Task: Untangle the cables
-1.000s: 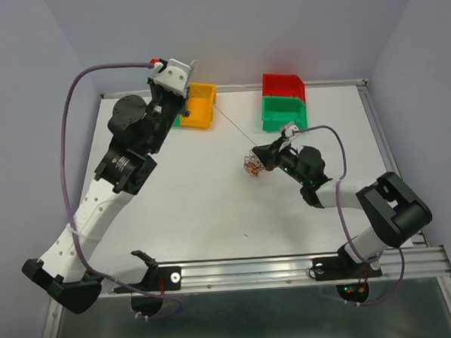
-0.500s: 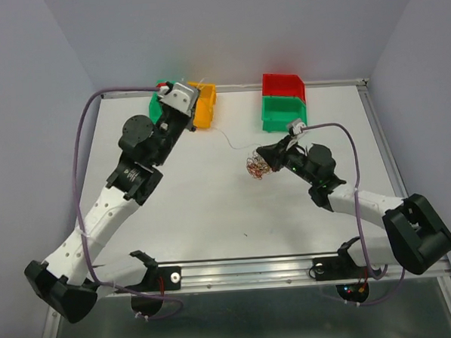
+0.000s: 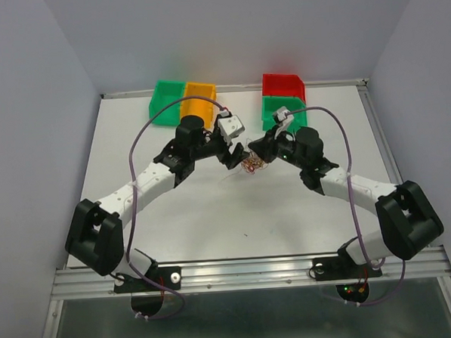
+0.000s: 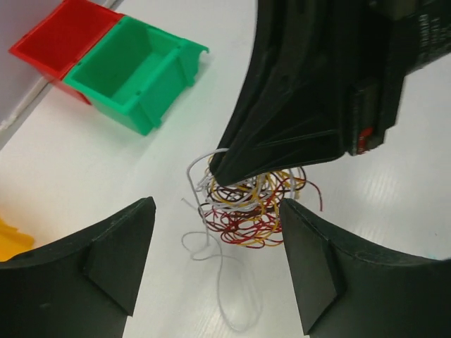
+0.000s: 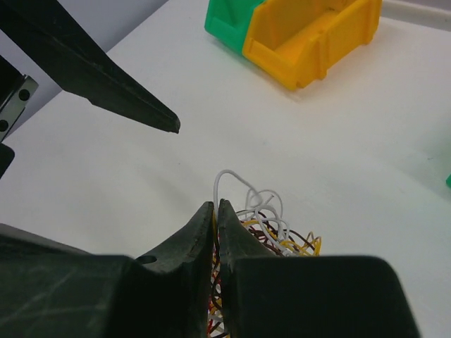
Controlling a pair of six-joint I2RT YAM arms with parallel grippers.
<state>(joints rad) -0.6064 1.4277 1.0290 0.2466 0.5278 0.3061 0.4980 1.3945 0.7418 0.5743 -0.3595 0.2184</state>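
Note:
The cables (image 3: 251, 166) are a small tangle of hair-thin red, yellow, white and dark strands in the middle of the table. My right gripper (image 5: 215, 208) is shut on the top of the tangle (image 5: 276, 234), with strands pinched between its fingertips. Seen from the left wrist, it comes down on the cables (image 4: 251, 208) from above. My left gripper (image 4: 218, 271) is open, its fingers (image 4: 120, 257) standing either side just short of the tangle. A loose white strand (image 4: 224, 282) trails on the table between them. From above, both grippers meet at the tangle, left (image 3: 238, 155) and right (image 3: 259, 153).
A green bin (image 3: 167, 101) and a yellow bin (image 3: 200, 102) stand at the back left. A red bin (image 3: 283, 83) and another green bin (image 3: 282, 110) stand at the back right, close behind the right gripper. The left gripper's finger (image 5: 113, 84) crosses the right wrist view.
My left arm has swung from the yellow bin down to the tangle and its gripper has opened. The thin strand once stretched toward the bin now lies slack. The right gripper shifted slightly backward.

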